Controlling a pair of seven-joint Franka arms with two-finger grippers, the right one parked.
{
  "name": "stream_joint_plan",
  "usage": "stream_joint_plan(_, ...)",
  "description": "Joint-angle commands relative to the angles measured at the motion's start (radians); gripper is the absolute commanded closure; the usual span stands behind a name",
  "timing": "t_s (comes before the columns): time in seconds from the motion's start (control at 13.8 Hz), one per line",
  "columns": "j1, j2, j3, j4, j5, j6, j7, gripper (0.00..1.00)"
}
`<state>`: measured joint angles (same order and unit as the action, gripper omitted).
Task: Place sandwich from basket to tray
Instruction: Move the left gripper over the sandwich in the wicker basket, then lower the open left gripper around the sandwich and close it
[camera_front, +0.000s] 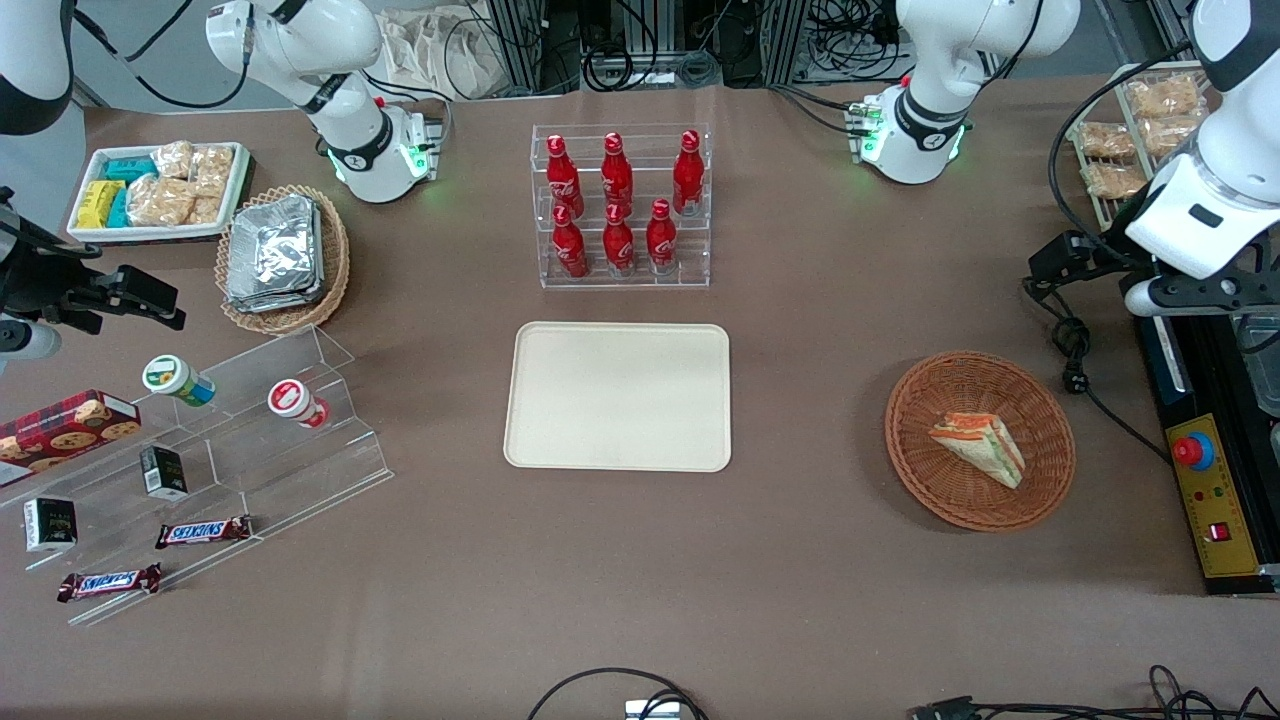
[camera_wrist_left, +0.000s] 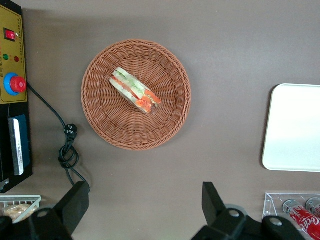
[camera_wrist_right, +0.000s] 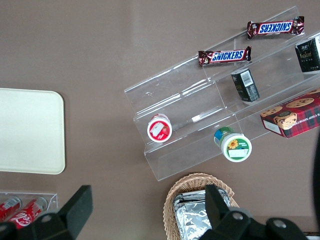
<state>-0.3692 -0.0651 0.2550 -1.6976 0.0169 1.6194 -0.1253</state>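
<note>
Sandwich (camera_front: 978, 447): it is seen lying on its side inside the basket, roughly at the middle of the woven floor, with orange, green and white filling layers shown along one edge; nothing is touching it.
Basket (camera_front: 930, 472): the round orange-brown wicker basket is set on the table toward the working arm's end, well apart from the tray; it is the task item nearest the front camera.
Table (camera_front: 800, 560): a brown surface is seen under everything.
Tray (camera_front: 618, 395): the cream-beige rectangular tray is laid flat at the middle of the table, a little farther from the front camera than the basket; nothing is carried on it.
Cable (camera_front: 1075, 345): a black cable with a plug is coiled on the table just beside the basket, at the working arm's end.
Control box (camera_front: 1210, 490): a yellow panel with a red button is placed at the table's edge near the basket.
Gripper (camera_wrist_left: 145, 207): it is held high above the table, farther from the front camera than the basket, with its two dark fingers (camera_wrist_left: 75, 202) spread wide; nothing is held between them. In the front view it is probably the dark part below the white arm, though this is not clearly made out.
Bottle rack (camera_front: 622, 205): red bottles are stood upright in a clear rack, farther from the front camera than the tray.
</note>
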Motion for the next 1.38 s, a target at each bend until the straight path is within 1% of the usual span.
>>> stream_joint_plan(0.0, 0.018, -0.015, -0.019, -0.005, 0.017, -0.01, 0.003, 0.0)
stream_joint_plan(0.15, 0.018, -0.015, -0.017, -0.008, 0.02, -0.009, 0.007, 0.0)
stream_joint_plan(0.51, 0.044, 0.011, -0.014, -0.062, 0.017, 0.086, -0.011, 0.0)
stream_joint_plan(0.58, 0.044, 0.034, -0.011, -0.071, 0.008, 0.105, -0.073, 0.0)
stream_joint_plan(0.73, 0.044, 0.08, -0.008, -0.091, 0.006, 0.193, -0.286, 0.0)
stream_joint_plan(0.87, 0.042, 0.152, -0.01, -0.089, 0.011, 0.22, -0.509, 0.0)
stream_joint_plan(0.94, 0.042, 0.187, -0.011, -0.091, 0.014, 0.243, -0.561, 0.0)
stream_joint_plan(1.09, 0.046, 0.241, -0.01, -0.103, 0.014, 0.315, -0.574, 0.0)
stream_joint_plan(1.31, 0.073, 0.271, -0.01, -0.241, 0.014, 0.537, -0.579, 0.0)
